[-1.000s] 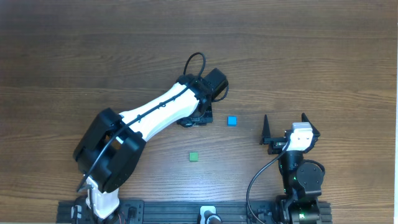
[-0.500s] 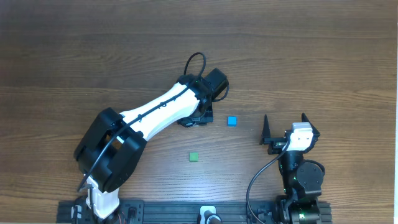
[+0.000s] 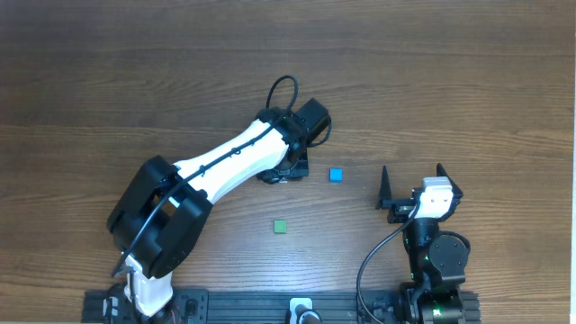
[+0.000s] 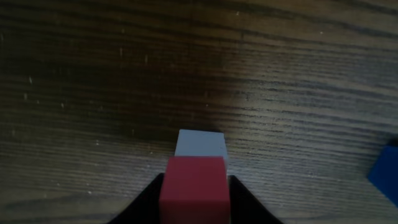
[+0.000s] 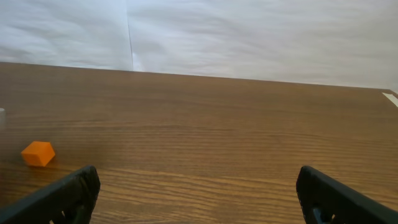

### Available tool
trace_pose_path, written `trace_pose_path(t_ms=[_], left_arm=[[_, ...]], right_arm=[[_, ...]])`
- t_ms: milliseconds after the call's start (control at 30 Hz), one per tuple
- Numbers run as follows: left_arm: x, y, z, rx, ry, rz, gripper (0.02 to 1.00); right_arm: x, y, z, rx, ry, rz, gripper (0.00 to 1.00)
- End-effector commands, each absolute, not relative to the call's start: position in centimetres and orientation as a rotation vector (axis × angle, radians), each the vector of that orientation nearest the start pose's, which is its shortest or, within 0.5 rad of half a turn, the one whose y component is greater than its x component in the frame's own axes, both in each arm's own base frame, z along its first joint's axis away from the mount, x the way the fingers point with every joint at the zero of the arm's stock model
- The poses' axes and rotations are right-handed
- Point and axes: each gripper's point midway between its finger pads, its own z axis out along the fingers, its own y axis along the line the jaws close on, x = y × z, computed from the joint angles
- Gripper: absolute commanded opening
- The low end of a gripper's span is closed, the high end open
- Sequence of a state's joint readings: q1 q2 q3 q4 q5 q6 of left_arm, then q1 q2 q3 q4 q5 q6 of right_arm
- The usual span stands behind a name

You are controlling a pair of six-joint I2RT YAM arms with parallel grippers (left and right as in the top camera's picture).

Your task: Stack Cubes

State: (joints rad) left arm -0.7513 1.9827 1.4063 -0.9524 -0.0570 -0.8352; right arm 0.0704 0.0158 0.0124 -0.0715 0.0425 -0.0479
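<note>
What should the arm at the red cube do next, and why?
Probably finish opening to let go of the red cube, making sure it rests on the grey cube, then move away. The left gripper is opening around the red cube, and the grey cube sits just beyond it, partly hidden behind it. Whether the two already touch cannot be told, so checking that before letting go fully seems safest.

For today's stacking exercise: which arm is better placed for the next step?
Left. The left end effector is releasing the red cube at the white cube; the right end effector sits open and empty, away from them.
</note>
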Motion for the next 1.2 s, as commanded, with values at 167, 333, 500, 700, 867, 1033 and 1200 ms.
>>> trace_pose_path(t_ms=[167,333,500,700,867,1033,1200], left_arm=[[28.4,-24.7,2.4,-0.159,3.067,0.023,0.606],[28.5,-24.7,2.5,-0.159,3.064,0.019,0.757],[30.2,-25.0,5.1,-0.196,3.025,-0.032,0.75],[34.8,-25.5,9.7,-0.2,2.927,-0.13,0.748],[38.0,-25.4,9.6,-0.186,2.919,-0.123,0.739],[38.4,-25.3,7.7,-0.198,2.951,-0.082,0.735],[38.1,-25.1,5.7,-0.161,2.991,-0.031,0.72]], right_arm=[[24.6,1.0,15.7,-0.06,1.641,-0.007,0.991],[24.6,1.0,15.7,-0.06,1.641,-0.007,0.993],[24.6,1.0,15.7,-0.06,1.641,-0.007,0.993],[24.6,1.0,15.7,-0.06,1.641,-0.007,0.991],[24.6,1.0,15.7,-0.06,1.641,-0.007,0.991],[24.6,1.0,15.7,-0.06,1.641,-0.007,0.993],[24.6,1.0,15.7,-0.06,1.641,-0.007,0.991]])
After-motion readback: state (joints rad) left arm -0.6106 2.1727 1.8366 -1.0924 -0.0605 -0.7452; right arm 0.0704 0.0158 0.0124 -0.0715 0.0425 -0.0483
